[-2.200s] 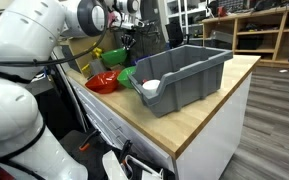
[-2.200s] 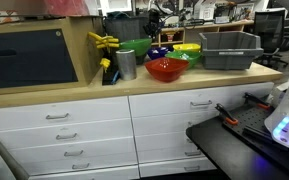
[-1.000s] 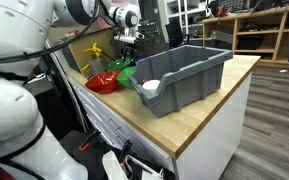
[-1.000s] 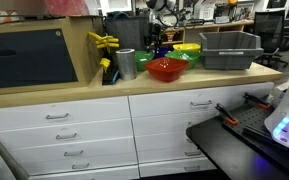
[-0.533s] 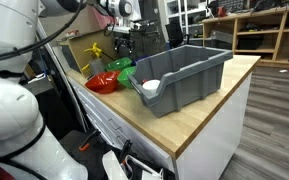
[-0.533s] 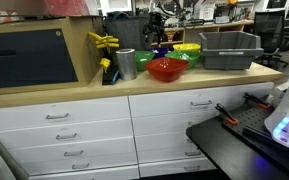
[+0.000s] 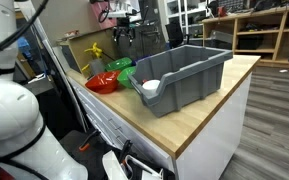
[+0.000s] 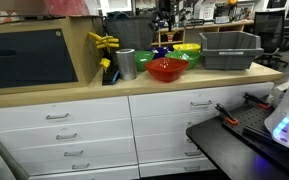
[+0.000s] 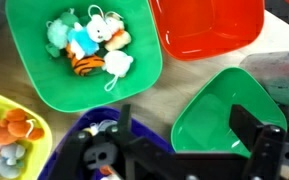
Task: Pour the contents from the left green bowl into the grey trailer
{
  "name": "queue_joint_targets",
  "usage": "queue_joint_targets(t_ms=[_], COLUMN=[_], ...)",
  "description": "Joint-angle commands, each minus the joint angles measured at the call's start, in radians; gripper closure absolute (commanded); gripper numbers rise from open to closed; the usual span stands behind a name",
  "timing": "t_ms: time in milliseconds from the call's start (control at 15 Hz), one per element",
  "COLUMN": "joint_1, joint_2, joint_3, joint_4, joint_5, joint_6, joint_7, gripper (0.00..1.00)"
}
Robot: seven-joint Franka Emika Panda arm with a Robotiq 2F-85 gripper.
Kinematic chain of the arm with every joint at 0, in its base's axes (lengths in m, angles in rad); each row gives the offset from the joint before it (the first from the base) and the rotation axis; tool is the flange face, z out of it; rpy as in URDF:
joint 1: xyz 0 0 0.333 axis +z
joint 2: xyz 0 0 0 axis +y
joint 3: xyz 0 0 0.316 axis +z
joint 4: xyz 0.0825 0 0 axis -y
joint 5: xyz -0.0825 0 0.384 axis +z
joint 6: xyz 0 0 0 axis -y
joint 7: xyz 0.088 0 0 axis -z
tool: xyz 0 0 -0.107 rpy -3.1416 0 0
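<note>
The left green bowl [image 9: 216, 118] [image 8: 141, 58] stands upright on the wooden counter and looks empty. In the wrist view it lies between my fingers, well below them. My gripper [image 9: 189, 138] [image 7: 125, 33] [image 8: 164, 27] hangs open above the cluster of bowls and holds nothing. The grey trailer [image 7: 189, 72] [image 8: 230, 50] stands further along the counter, and a white object [image 7: 150, 88] rests at its lowered lip. The inside of the trailer is hidden.
A second green bowl [image 9: 84, 50] holds several small toys. Packed around it are a red bowl [image 9: 209, 25] [image 8: 166, 69], a yellow bowl [image 9: 9, 140] and a blue bowl [image 9: 89, 140]. A metal cup [image 8: 126, 64] and a yellow object [image 8: 103, 42] stand beside them.
The gripper has opened fully and risen at a slant from the bowls. The left green bowl has come down onto the counter.
</note>
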Motion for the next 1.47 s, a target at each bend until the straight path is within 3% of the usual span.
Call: queue_joint_targets(t_ms=[0,333,733,1400], joint_1=[0.005,0.0,0.001,0.001], joint_2=[-0.2,-0.413,-0.663,-0.975], joint_3=[-0.031,-0.04,-0.043,-0.052], joint_4=[-0.235,-0.476,-0.755,-0.991], joint_5=[-0.074,-0.155,-0.143,-0.142], joint_6=[0.034,0.094,0.211,0.238], joint_7=[-0.036,-0.085,-0.1,-0.065], gripper=[0.0,0.0,0.0,0.0])
